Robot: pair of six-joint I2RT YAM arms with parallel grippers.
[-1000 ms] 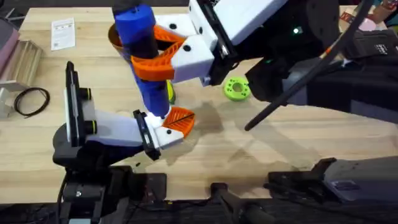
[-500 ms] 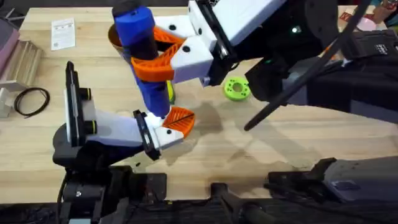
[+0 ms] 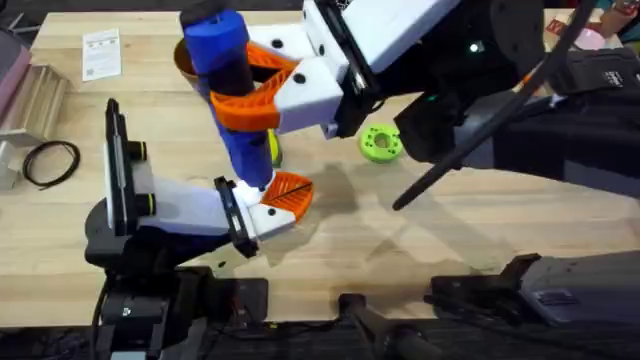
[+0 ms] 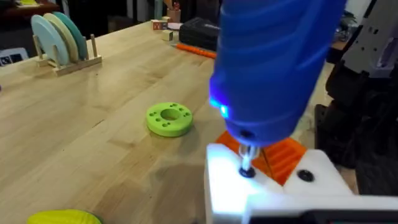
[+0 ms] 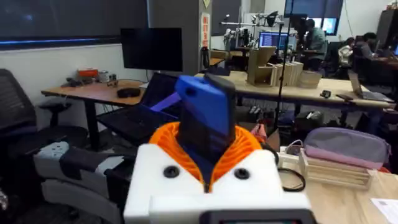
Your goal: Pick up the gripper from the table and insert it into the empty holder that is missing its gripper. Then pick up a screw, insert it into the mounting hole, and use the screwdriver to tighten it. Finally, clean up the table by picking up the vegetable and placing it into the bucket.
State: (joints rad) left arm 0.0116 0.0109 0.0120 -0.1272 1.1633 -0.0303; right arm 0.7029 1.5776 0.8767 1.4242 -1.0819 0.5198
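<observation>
1. The right gripper (image 3: 250,95) is clamping the blue screwdriver (image 3: 232,90) upright, so its bit is bearing straight down on the white holder (image 3: 255,215).
2. The orange gripper (image 3: 288,190) is sitting in that holder, right of the bit.
3. The left claw is standing closed.

The pale wooden surface (image 3: 480,225) is being lit evenly from above. Behind it, a dark monitor (image 5: 152,48) is being carried by a wooden desk (image 5: 99,91), a black office chair (image 5: 15,109) is being kept beside it, and bright screens (image 5: 273,40) are being shown farther back.
</observation>
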